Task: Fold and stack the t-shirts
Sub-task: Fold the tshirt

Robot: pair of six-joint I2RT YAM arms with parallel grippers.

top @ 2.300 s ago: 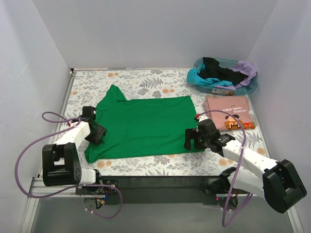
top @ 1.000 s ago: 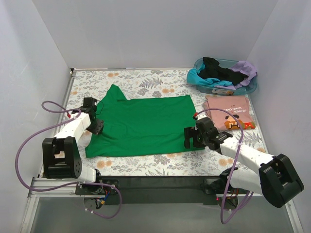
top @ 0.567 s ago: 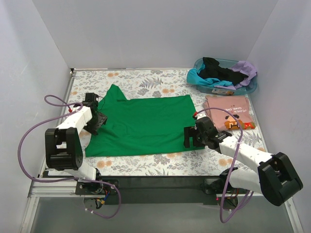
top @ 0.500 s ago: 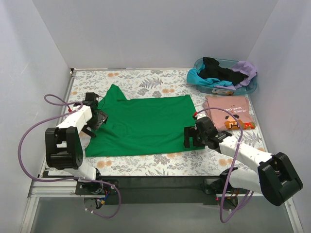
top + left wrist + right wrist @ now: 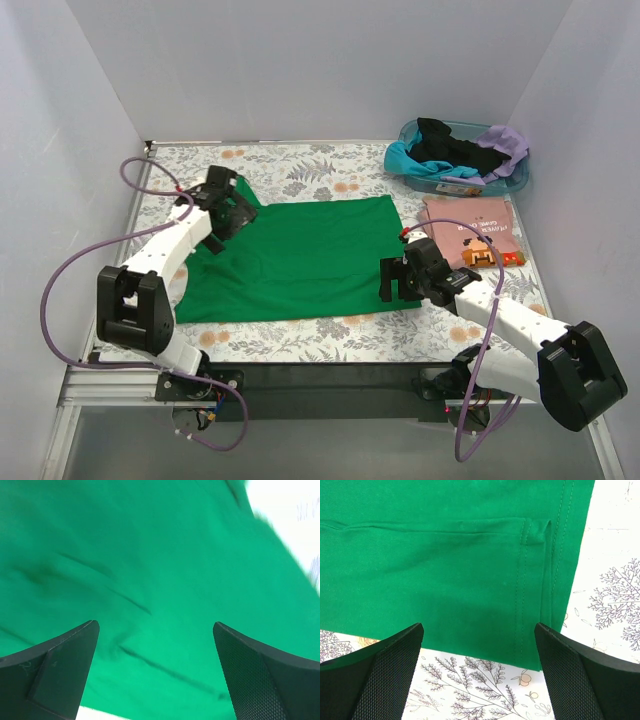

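Hovering at the near right corner of the green t-shirt [image 5: 300,255], the right claw [image 5: 395,285] stands wide, its jaws far apart with nothing between them. Its wrist view looks straight down on the shirt's stitched hem, where a folded-over layer ends just short of the corner and the cloth's edge meets the flower-printed bench [image 5: 300,165].

The green t-shirt lies spread flat over the middle of the bench, with one sleeve pointing toward the far left.

Farther back, the left claw [image 5: 236,212] hangs above the shirt's far left part, beside that sleeve. It too is wide, gripping nothing. Its wrist view is blurred, and lightly creased green cloth fills almost all of it.

To the right of the green shirt, and apart from it, a pink t-shirt [image 5: 470,225] lies folded into a flat rectangle, with a small printed picture and some lettering facing up.

At the far right corner sits a blue tub [image 5: 518,182], just beyond the pink shirt. It holds a loose heap of clothes: a black shirt [image 5: 440,140] on top in the middle, a teal shirt [image 5: 405,160] spilling over the left rim, and a lavender shirt [image 5: 505,145] draped over the right side.
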